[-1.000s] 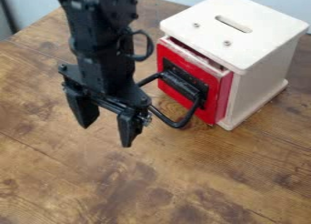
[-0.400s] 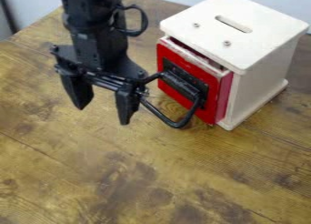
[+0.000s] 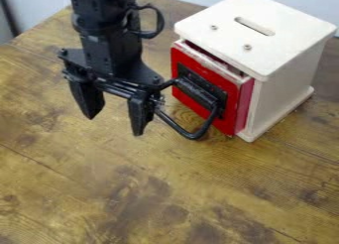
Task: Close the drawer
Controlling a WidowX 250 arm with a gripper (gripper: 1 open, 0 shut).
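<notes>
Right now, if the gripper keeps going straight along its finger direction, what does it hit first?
The gripper points down, so likely the wooden table, just left of the drawer handle. Depth is unclear; the right finger might clip the handle.

Drawer [image 3: 207, 89] in box [image 3: 260, 52] on table [image 3: 79, 198], fingers [image 3: 138, 117] left of handle [image 3: 189, 114]

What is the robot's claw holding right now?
Nothing. The gripper hangs open beside the drawer, with its fingers spread and nothing between them. The black loop handle sits just next to one finger.
</notes>
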